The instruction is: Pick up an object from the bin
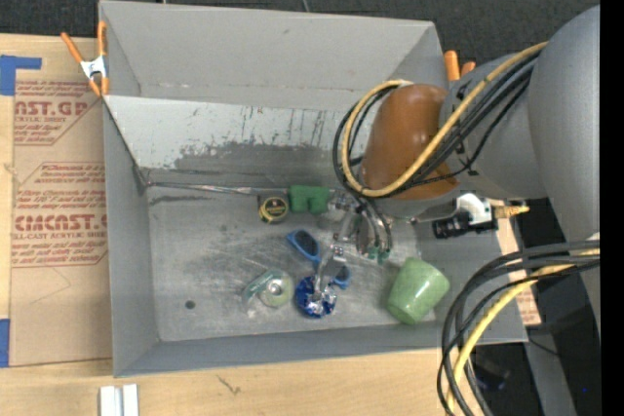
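Gripper down inside grey bin; apart or together not discernible among the cluttered metal. Directly under tip: dark blue glossy lump, crumpled-looking, possibly touching. Just left: blue oval piece. Further left: clear-green round item. Right: pale green cup, tilted. Behind: green block, yellow-black disc.

Grey arm, orange wrist cover, black-yellow looped cables.
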You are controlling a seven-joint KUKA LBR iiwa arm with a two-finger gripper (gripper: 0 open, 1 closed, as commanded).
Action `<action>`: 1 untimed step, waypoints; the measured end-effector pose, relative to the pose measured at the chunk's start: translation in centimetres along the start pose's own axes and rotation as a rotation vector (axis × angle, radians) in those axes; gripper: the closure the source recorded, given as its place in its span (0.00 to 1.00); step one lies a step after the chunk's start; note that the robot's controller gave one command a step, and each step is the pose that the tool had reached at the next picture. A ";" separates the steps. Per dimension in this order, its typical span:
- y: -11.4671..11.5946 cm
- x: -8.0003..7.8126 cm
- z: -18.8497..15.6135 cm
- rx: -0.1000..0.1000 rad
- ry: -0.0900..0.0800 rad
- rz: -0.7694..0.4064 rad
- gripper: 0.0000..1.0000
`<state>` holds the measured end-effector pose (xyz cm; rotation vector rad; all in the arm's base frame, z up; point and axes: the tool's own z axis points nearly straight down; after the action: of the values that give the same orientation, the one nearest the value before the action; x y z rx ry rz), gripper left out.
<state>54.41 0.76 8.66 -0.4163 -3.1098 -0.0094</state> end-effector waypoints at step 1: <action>0.7 0.9 0.5 0.010 -0.002 0.202 0.00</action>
<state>53.73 1.66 8.16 -0.7285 -3.0521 0.0067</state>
